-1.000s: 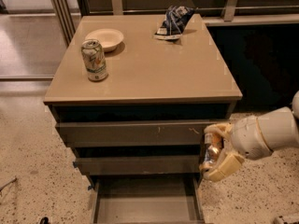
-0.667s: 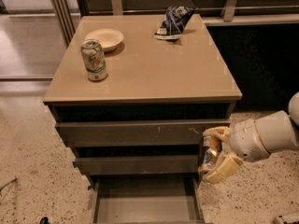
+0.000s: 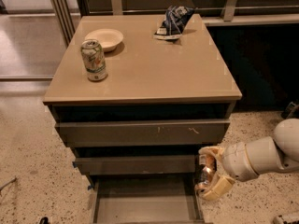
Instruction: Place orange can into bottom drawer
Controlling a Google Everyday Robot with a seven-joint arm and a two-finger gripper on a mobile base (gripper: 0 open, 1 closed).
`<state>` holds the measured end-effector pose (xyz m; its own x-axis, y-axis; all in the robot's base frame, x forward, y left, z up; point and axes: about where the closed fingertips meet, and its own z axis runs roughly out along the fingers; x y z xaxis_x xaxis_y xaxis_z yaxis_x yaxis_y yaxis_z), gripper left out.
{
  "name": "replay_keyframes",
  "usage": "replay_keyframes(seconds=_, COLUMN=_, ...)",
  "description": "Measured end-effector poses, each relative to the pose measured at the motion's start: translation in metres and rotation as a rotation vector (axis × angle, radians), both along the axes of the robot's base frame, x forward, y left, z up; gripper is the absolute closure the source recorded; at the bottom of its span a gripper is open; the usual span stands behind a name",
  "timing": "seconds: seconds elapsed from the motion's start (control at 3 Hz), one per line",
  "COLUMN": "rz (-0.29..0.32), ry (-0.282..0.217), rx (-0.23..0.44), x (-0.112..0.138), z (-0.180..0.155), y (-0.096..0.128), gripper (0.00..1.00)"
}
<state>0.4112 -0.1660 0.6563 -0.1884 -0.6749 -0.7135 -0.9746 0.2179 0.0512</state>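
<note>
Cabinet (image 3: 149, 73): a low grey-brown unit with a tan top and three drawers. The upper two are nearly closed, so their fronts overhang the space below.

Bottom drawer (image 3: 145, 204): pulled out towards the camera, with its plain grey floor exposed. Standing open, it offers a receiving space, though the middle drawer's front limits access from above.

Arm (image 3: 266, 153): a white limb entering from the right edge at the height of the lower drawers, low enough to reach in under the overhang.

Gripper (image 3: 206, 171): sits just off the cabinet's right front corner, above and slightly outside the open drawer's right wall. One finger lies above and one below its load, closed onto it.

Bowl (image 3: 103, 37), crumpled bag (image 3: 173, 22) and pale green-and-white can (image 3: 94, 59): all rest on the top, well apart from the work and not involved in it.

Orange can (image 3: 203, 175): clamped between the fingers in mid-air, just beside the middle drawer's right end, not yet over the drawer floor. Judged from this pose, the carry is well along. A short move left and down appears necessary before release, and clipping the drawer's side wall is the main risk.
</note>
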Motion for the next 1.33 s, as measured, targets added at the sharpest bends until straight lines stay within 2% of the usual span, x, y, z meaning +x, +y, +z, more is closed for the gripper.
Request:
replay_keyframes(seconds=0.33, rz=0.038, ry=-0.007, rx=0.039, x=-0.003, z=-0.071, y=0.007, gripper=1.00)
replay_keyframes(seconds=0.67, rz=0.056, ry=0.078, rx=0.070, x=-0.011, z=-0.155, y=0.016, gripper=1.00)
replay_keyframes(seconds=1.0, rz=0.060, ry=0.119, rx=0.098, x=-0.019, z=-0.180, y=0.023, gripper=1.00)
replay_keyframes(seconds=1.33, rz=0.084, ry=0.088, rx=0.077, x=-0.018, z=-0.198, y=0.024, gripper=1.00)
